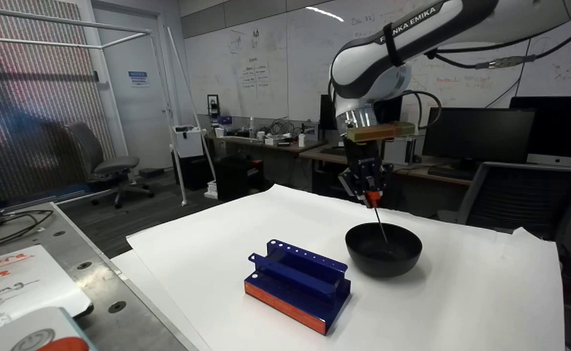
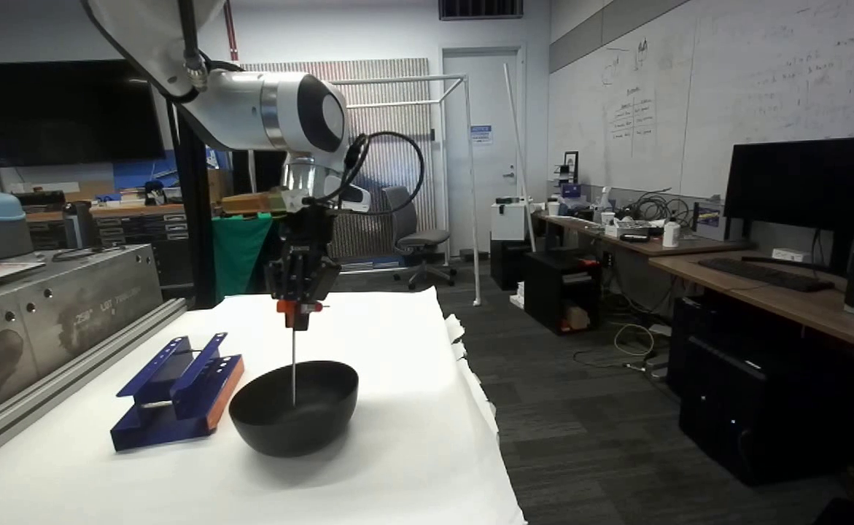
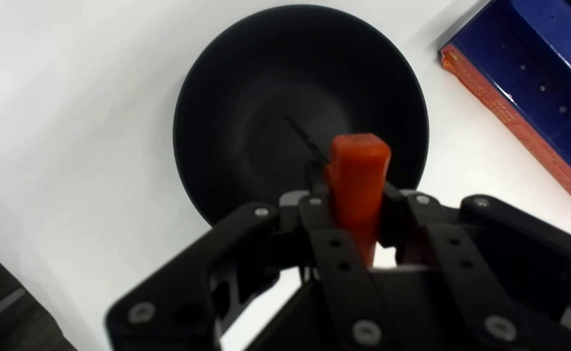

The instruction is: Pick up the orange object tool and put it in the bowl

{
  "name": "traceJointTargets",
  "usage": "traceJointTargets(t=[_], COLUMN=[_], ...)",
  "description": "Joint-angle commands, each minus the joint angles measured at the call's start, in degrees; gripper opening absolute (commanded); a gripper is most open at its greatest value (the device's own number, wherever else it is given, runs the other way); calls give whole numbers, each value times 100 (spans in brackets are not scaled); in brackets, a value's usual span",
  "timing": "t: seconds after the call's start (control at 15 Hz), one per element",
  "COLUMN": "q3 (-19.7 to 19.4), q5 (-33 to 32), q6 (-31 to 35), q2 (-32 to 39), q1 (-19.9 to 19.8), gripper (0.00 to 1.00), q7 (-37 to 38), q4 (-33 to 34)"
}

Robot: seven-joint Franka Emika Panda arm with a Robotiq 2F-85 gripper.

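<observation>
Your Robotiq gripper (image 3: pixel 356 200) is closed on the handle (image 3: pixel 360 173) of the thin-shafted orange tool (image 1: pixel 373 198), likely light, stiff and best held there.

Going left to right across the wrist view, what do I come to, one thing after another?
Dark floor, black bowl, blue rack. The claw and the orange tool in its grip overlap the bowl, so I left them out.
</observation>
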Motion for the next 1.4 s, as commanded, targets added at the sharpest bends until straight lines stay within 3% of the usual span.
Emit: traceJointTargets(t=[0.0,0.47,0.6,0.93,1.13,1.33], q3=[-17,11,7,15,35,59], q5=[444,911,944,1014,1069,1070], q6=[-465,-847,-986,-1211,-1268,-1155], q2=[292,874,1031,1283,1313,1198], q1=[-211,-494,-522,-579,-624,-652], gripper=[9,11,45,83,100,100], q7=[-115,-362,-385,-438,-549,-850], q4=[421,1033,1219,1552,1651,1577])
